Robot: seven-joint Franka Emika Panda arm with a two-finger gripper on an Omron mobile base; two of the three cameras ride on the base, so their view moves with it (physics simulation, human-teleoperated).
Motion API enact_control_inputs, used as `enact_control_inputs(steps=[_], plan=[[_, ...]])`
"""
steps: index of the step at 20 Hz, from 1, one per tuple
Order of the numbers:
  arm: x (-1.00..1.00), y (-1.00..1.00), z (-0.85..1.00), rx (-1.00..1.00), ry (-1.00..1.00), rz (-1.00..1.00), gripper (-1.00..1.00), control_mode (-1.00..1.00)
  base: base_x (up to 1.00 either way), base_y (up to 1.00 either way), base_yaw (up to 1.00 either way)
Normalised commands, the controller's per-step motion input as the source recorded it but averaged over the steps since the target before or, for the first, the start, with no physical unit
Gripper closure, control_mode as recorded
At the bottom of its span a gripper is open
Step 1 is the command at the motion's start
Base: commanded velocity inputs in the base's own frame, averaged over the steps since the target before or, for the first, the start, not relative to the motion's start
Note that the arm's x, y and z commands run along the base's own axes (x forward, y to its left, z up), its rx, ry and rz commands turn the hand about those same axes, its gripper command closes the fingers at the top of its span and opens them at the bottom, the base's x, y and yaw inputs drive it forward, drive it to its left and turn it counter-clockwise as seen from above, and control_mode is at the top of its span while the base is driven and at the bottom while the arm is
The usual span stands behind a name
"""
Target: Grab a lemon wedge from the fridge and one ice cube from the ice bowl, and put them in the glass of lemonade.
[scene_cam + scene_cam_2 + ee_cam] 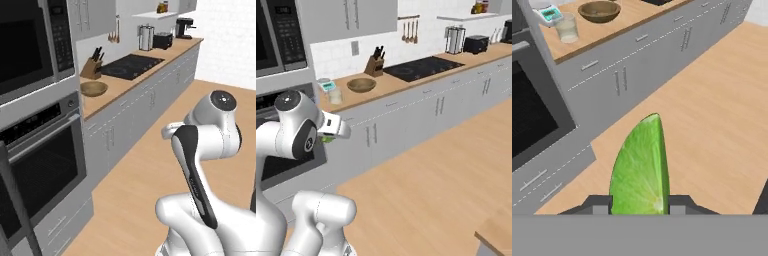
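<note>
Hand clamps the lemon wedge, aimed down over floor before the counter.

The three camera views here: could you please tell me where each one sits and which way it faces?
Left base view: behind the arm on its left, facing along the wooden counter; white arm at lower right.
Right base view: behind on the right, facing the same counter; arm at lower left.
Hand view: on the hand, facing the grey cabinets; dark fingertips grip a green lemon wedge.
Shared by all: the wide brown wooden ice bowl; the clear glass of lemonade shows in the right base and hand views.
</note>
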Motion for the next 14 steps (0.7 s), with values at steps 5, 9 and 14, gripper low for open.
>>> enact_control_inputs(steps=[5,9,14], plan=[[0.00,0.00,0.00,0.00,0.00,0.00,1.00,1.00,1.00,-0.24,0.00],[0.00,0.00,0.00,0.00,0.00,0.00,1.00,1.00,1.00,-0.10,0.02],[0.00,0.00,0.00,0.00,0.00,0.00,1.00,1.00,1.00,-0.29,0.31]])
